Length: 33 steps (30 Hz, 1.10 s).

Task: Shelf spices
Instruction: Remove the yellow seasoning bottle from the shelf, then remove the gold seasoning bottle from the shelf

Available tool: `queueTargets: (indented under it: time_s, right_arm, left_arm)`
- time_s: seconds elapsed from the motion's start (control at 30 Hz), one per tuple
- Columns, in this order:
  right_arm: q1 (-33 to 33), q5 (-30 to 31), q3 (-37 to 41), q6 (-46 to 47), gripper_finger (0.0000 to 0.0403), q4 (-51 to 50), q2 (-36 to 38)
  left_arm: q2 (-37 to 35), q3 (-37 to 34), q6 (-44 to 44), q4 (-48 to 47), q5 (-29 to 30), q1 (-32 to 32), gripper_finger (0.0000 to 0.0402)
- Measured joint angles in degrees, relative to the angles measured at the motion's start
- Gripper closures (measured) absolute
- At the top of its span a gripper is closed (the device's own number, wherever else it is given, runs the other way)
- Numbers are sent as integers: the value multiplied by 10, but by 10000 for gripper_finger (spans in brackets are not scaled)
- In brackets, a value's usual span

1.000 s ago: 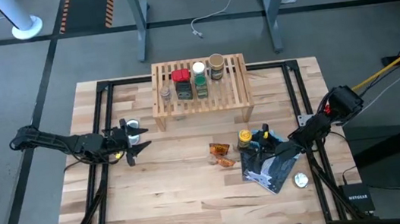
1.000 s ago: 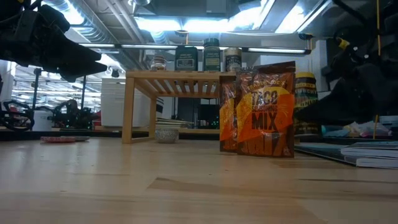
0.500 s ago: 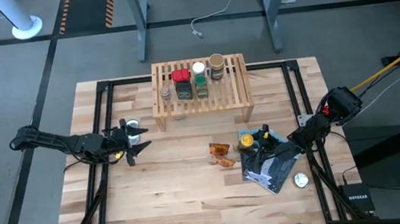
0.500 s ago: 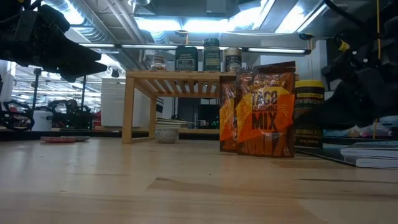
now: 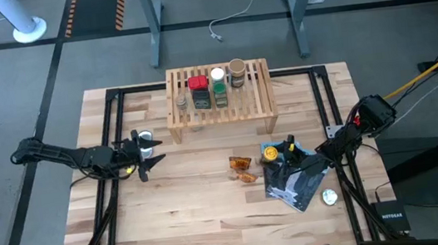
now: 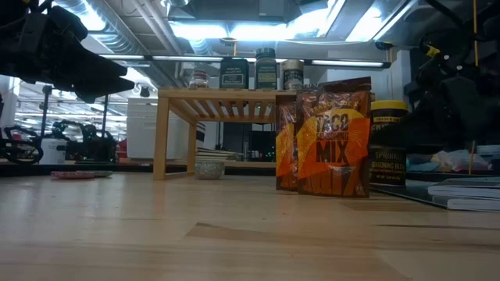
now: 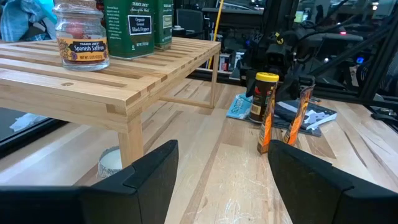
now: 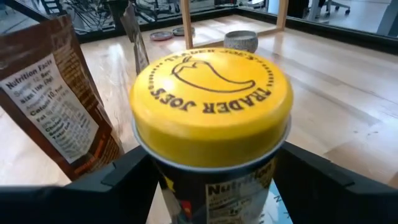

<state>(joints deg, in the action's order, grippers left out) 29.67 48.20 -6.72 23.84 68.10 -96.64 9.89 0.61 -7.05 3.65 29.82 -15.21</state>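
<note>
The yellow-capped jar [image 8: 211, 124] stands upright on the surface, on the far left corner of a blue-and-black glossy booklet [image 5: 298, 184], and the right end effector [image 5: 288, 152] sits around it: one dark finger on each side of the body just below the cap, jaws wide. Whether the pads actually press the jar I cannot tell; nothing is lifted. It looks like a stiff, hard-walled cylinder with a smooth printed label, so likely a bit slippery and fairly light. The best hold seems to be across the body under the cap's lip, where the rim would stop it sliding down. Being tall and narrow, it could tip if nudged off-centre, and the glossy booklet beneath gives a poor footing.

Just beside it stand the orange crinkly packets [image 6: 332, 136], thin and soft; they would buckle under a squeeze and are probably best pinched at the top seam. A small round tin [image 7: 112, 163] sits on the surface under the shelf's left end.

Farther back, the shelf [image 5: 221, 105] already carries a saffron jar [image 7: 82, 34], a dark square tin [image 7: 138, 26] and other jars. The left end effector [image 5: 143, 153] hovers by the shelf's left end, open and holding nothing.
</note>
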Motion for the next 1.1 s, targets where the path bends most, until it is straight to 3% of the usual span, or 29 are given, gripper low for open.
queueTargets:
  time_s: [0.4, 0.77, 1.1]
  right_arm:
    - [0, 1, 1, -31, 111, 30, 21]
    - [0, 5, 18, -80, 111, 29, 116]
    - [0, 46, 18, -156, 111, 30, 201]
  left_arm:
    - [0, 0, 0, 0, 0, 0, 160]
    - [0, 0, 0, 0, 0, 0, 160]
    - [0, 0, 0, 0, 0, 0, 160]
